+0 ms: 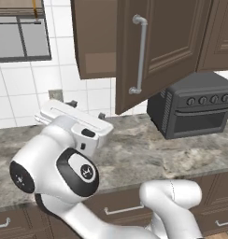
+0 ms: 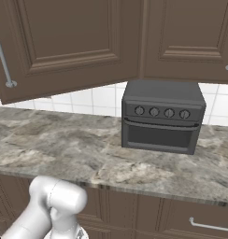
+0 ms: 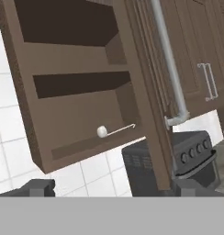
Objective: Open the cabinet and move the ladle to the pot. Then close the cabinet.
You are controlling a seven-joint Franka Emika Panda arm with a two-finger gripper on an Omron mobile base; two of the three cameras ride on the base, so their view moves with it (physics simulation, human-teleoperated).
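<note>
1. The claw [image 1: 86, 109] sits left of centre in the left base view, its two dark tips standing wide apart and holding nothing; in the hand view its fingertips [image 3: 38, 186] rise at the bottom edge, far apart from each other.
2. Under the claw runs the marbled grey counter [image 1: 134, 154], with low drawers [image 2: 200, 221] along its front.
3. Above and beyond the claw hangs the cabinet [image 3: 86, 82], its door [image 1: 158, 46] swung open toward the camera, the long silver bar handle [image 1: 140, 55] upright on it.
4. The ladle [image 3: 114, 131] lies on the cabinet's bottom shelf, at centre in the hand view, well above the claw tips and apart from them; its round bowl points left, its thin handle right.
5. A dark toaster oven [image 2: 161, 115] stands on the counter at the right, under the closed neighbouring wall doors [image 2: 190, 37].
6. White tiles [image 1: 22, 93] cover the far wall, with a window [image 1: 20, 30] in the upper left of the left base view.
</note>
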